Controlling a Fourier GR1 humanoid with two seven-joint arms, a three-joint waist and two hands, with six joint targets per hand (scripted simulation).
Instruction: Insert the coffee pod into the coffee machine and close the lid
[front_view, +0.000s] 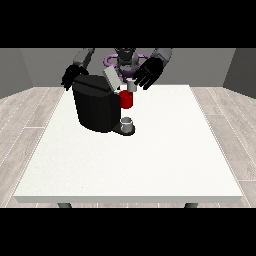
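Landmark for this report: the coffee machine (97, 107), a squat black body standing on the white table (150, 165), toward the table's far left part.

Left of the machine's top rear corner, the hand at the view's left (72, 77) hangs just beside the casing. It is black against black; whether it touches the machine cannot be told, nor whether its fingers are spread or curled.

On the machine itself, the grey lid (112, 78) stands raised and tilted at the top right edge, not closed. Below it, on the machine's right face, sits a red part (127, 100). At the foot of that face a small grey cup (127, 122) stands on the dark drip base.

No brand, label or writing can be read on any surface.

Right of the lid and above and slightly right of the red part is the coffee pod (132, 86), a small pale grey cylinder, upright as far as can be seen. It lies at the fingertips of the hand at the view's right (149, 72), just below and to the left of the palm. The fingers (142, 82) point down toward the pod and appear to close about its top; the exact contact is too small to confirm.
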